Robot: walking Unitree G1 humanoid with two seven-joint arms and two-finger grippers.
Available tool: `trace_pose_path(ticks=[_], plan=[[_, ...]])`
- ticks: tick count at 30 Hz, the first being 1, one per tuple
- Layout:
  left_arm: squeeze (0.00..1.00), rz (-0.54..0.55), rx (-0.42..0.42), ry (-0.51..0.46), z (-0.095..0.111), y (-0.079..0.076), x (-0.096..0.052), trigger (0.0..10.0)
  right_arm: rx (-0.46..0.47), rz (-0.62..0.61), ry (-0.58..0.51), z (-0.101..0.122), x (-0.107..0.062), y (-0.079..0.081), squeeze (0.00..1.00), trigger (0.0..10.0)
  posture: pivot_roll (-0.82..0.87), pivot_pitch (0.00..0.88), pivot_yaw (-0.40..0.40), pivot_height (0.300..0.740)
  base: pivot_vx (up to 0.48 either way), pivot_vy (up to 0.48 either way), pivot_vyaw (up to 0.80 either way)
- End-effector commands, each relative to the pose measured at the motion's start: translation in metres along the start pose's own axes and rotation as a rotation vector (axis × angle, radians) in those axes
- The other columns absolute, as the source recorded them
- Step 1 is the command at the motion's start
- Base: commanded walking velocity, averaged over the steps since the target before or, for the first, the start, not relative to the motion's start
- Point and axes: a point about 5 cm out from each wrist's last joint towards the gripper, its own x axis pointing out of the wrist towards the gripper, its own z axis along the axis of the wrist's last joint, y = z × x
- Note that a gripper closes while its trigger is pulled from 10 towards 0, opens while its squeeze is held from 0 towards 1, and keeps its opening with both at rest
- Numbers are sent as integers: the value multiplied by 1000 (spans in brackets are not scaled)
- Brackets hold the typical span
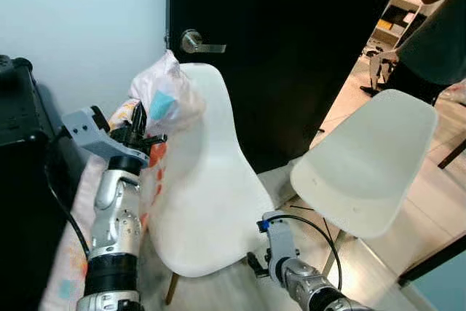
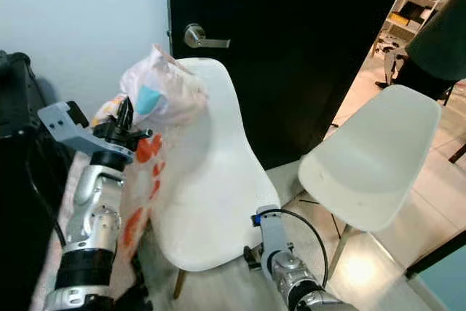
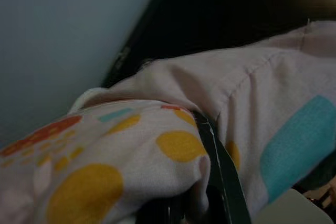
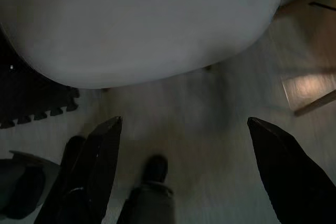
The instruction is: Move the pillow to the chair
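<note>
The pillow (image 1: 156, 111) hangs over the backrest edge of the near chair (image 1: 211, 202), long axis vertical. My left gripper (image 1: 138, 135) pinches its fabric beside the backrest. My right gripper (image 4: 184, 177) hangs spread below the seat, 2 fingers apart, idle.

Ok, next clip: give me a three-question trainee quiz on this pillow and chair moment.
1. True or false: the left gripper is shut on the pillow.
2. Where is the pillow's top end? A) flat on the floor B) against the near chair's backrest C) on the far chair
3. Fill in: the right gripper hangs low with its fingers ____.

Key: 1 true; 2 B; 3 open.
</note>
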Motion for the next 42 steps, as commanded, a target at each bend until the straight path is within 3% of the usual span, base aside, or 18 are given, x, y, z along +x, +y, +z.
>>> trace_pose_path(ticks=[1,12,17,25,42], plan=[[0,-84,-14,-39,7,-21,7,10000,-9,-24,13,-6,-2,-9,0,10000,68,25,-121,740,266,-390,0],[0,-41,-25,-12,6,-16,7,10000,-14,-15,17,-8,-2,-7,0,10000,72,33,-121,740,144,-175,0],[0,-13,24,-7,11,-8,7,10000,-26,40,2,-8,-2,-3,0,10000,74,36,-121,740,0,0,0],[0,-17,32,-6,13,-8,5,10000,-34,88,0,-10,-2,0,0,10000,73,38,-120,740,0,0,794],[0,-73,41,41,6,-23,6,10000,-41,57,-1,-10,-3,-2,0,10000,71,41,-113,740,0,0,764]])
